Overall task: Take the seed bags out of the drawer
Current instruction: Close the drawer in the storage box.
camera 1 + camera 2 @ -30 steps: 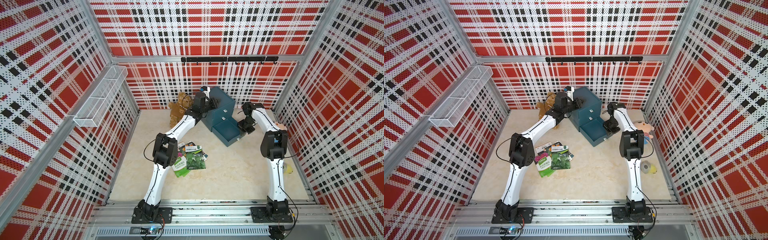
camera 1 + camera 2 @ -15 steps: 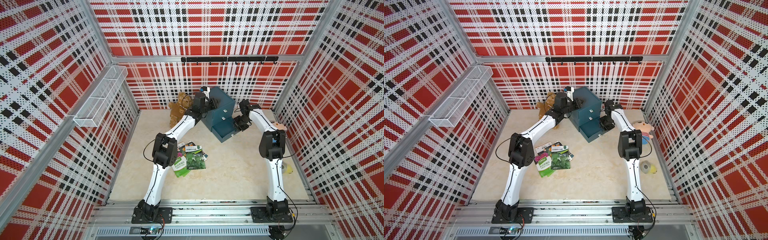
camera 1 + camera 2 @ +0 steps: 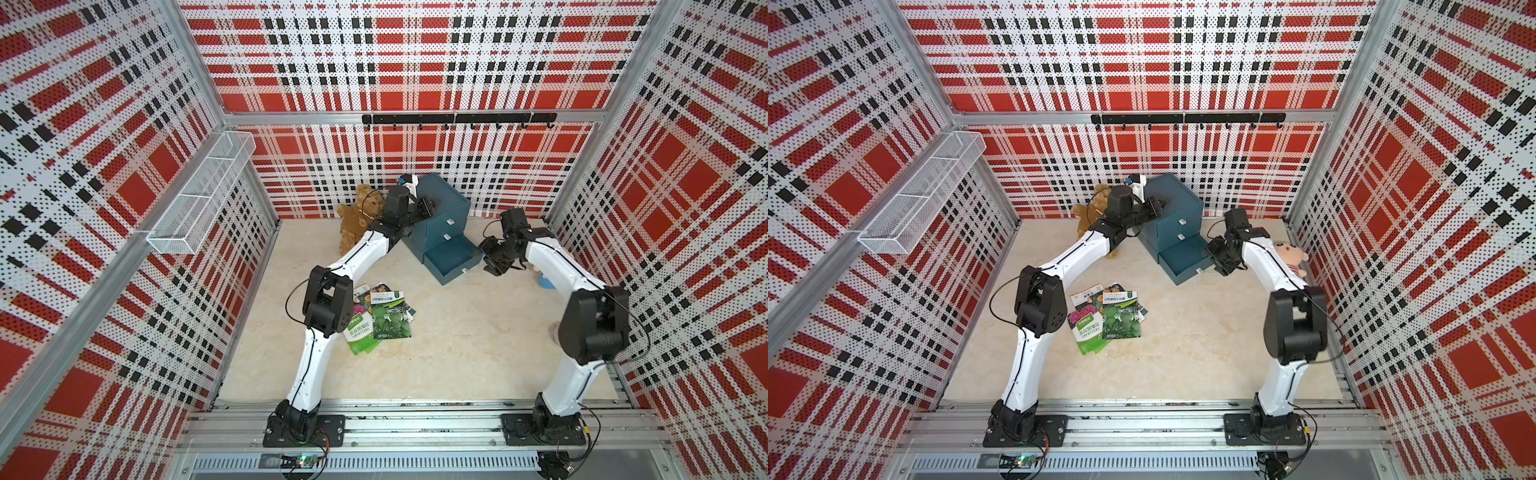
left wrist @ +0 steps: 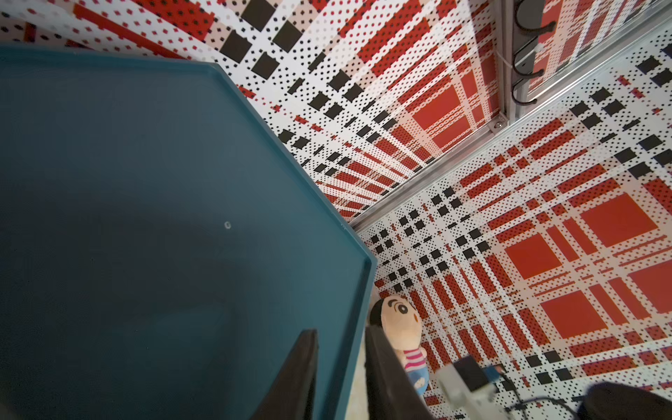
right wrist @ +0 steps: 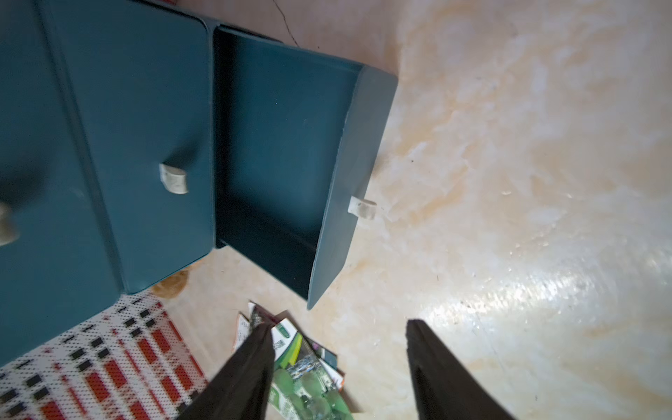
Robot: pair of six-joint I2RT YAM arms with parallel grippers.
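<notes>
The seed bags [image 3: 382, 316] [image 3: 1113, 318] lie in a loose pile on the floor, in front of the teal cabinet [image 3: 440, 199] [image 3: 1173, 197]. Its bottom drawer [image 3: 449, 255] [image 3: 1183, 257] is pulled out, and the right wrist view shows the drawer [image 5: 276, 145] holding nothing. My left gripper [image 3: 430, 204] [image 4: 340, 331] sits on the cabinet's top, its jaws part open across the raised rim. My right gripper [image 3: 488, 257] [image 5: 339, 324] hangs open beside the drawer's front corner with nothing between its fingers. The seed bags [image 5: 309, 378] show past it.
A brown teddy bear [image 3: 357, 218] leans at the back, left of the cabinet. A doll [image 3: 1289, 255] [image 4: 403, 331] lies by the right wall behind my right arm. A wire basket [image 3: 199, 195] hangs on the left wall and a hook rail [image 3: 457, 118] on the back wall.
My right gripper has opened; it swung in toward the cabinet and back out beside the drawer front. The left arm and the seed bags have not moved.
</notes>
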